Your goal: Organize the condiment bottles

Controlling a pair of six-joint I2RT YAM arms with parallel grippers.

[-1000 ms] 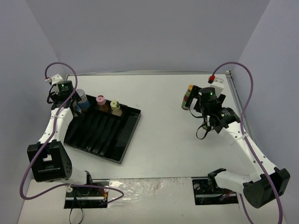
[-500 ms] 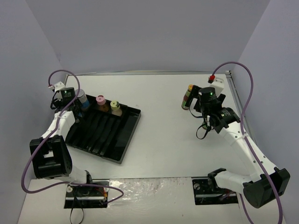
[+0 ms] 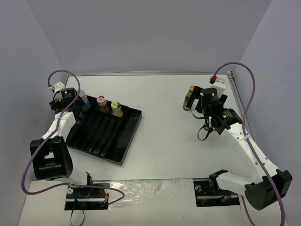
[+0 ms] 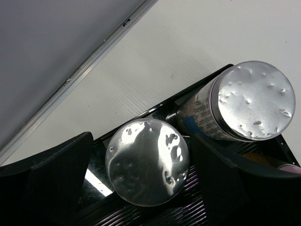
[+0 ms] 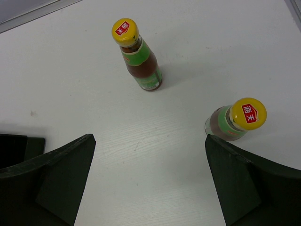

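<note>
My left gripper (image 4: 140,137) is open over the back left corner of the black ridged tray (image 3: 123,135). A silver-lidded bottle (image 4: 147,162) stands in the tray between its fingers, with a gap showing on the left side. A second silver-lidded bottle (image 4: 254,101) with a blue-white label stands right beside it. In the top view the left gripper (image 3: 69,102) covers one of them; the other (image 3: 83,98), a pink-capped bottle (image 3: 101,102) and a pale-yellow-capped bottle (image 3: 115,108) line the tray's back edge. My right gripper (image 5: 149,136) is open and empty above bare table. Two dark bottles (image 5: 140,59) (image 5: 237,120) with yellow caps stand ahead of it.
The tray's ridged floor (image 3: 101,134) lies in front of the bottle row. The two dark bottles (image 3: 189,98) stand apart near the back right of the table, one just left of the right gripper (image 3: 201,108), the other partly hidden by it. Walls close the table at back and sides.
The left jaws have opened off the silver-lidded bottle, which now stands free in the tray. The left arm moved down meanwhile. The right arm has not moved.
</note>
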